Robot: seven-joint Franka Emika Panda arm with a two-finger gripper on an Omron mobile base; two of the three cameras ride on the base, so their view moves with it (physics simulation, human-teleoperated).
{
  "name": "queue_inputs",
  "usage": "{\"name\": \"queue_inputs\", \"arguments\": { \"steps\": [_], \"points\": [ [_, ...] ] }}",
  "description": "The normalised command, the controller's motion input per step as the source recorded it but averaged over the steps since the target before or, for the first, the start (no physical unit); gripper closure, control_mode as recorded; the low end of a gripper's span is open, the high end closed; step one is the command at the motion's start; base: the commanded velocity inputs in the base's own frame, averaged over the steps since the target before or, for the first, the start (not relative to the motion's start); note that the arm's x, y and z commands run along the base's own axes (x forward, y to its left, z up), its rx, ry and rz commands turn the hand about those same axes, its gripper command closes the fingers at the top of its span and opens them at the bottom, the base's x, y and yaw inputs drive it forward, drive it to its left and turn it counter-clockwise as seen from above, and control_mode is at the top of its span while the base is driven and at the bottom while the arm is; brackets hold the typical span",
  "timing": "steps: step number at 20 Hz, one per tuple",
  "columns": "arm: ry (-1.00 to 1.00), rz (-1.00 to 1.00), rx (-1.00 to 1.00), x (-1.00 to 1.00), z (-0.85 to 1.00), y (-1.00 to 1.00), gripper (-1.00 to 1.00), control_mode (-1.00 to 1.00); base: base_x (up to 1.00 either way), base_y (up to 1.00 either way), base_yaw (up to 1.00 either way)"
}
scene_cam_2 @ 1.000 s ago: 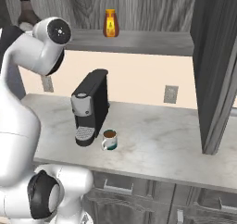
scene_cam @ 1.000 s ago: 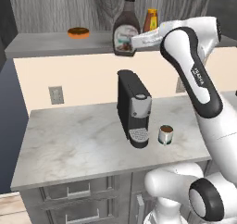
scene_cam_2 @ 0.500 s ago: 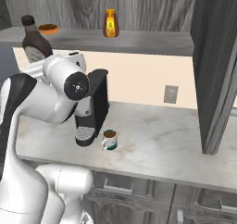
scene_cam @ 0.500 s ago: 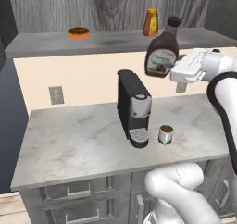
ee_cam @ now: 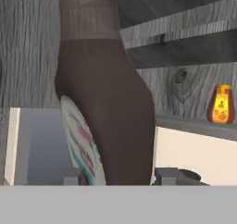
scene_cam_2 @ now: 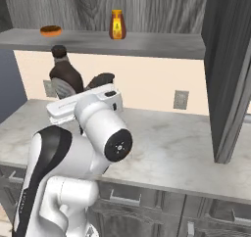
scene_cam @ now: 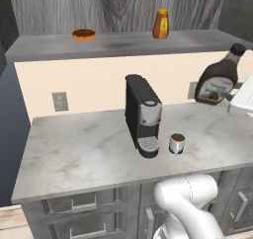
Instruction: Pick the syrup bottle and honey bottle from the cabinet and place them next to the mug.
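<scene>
Gripper (ee_cam: pixel 119 176) clamped on syrup bottle (scene_cam: pixel 216 77), bottle tilted, in air above counter (scene_cam: pixel 84 149), right of coffee machine (scene_cam: pixel 143 114). Label white with brown, text unreadable. Honey bottle (scene_cam: pixel 160 24) upright on cabinet (scene_cam: pixel 113 42); its label unreadable too. Mug (scene_cam: pixel 176 143) just beside machine.

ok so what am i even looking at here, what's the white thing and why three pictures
It is a rendered kitchen with a white robot arm on a driving base. Two pictures come from cameras on the base, behind the arm to its left and right; the third looks along its tool.

The tool is shut on the syrup bottle, a dark brown bottle carried tilted in the air above the marble counter. On the counter stand a black coffee machine and, beside it, the mug.

Up on the grey cabinet ledge sit the orange honey bottle and a doughnut.
</scene>
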Motion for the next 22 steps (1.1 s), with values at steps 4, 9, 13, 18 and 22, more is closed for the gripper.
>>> {"name": "queue_inputs", "arguments": {
  "steps": [4, 9, 13, 18, 22],
  "points": [
    [0.16, -0.09, 0.0, 0.0, -0.37, -1.0, 1.0, -1.0, 0.0, 0.0, 0.0],
    [0.19, -0.1, 0.0, 0.03, -0.42, -0.85, 1.0, -1.0, 0.0, 0.0, 0.0],
    [0.27, -0.11, -0.02, 0.4, -0.38, -0.57, 1.0, -1.0, 0.0, 0.0, 0.0],
    [0.24, -0.1, -0.05, 0.58, -0.15, -0.37, 1.0, -1.0, 0.0, 0.0, 0.0],
    [0.26, -0.16, -0.13, 0.76, -0.22, -0.01, 1.0, -1.0, 0.0, 0.0, 0.0]
  ]
}}
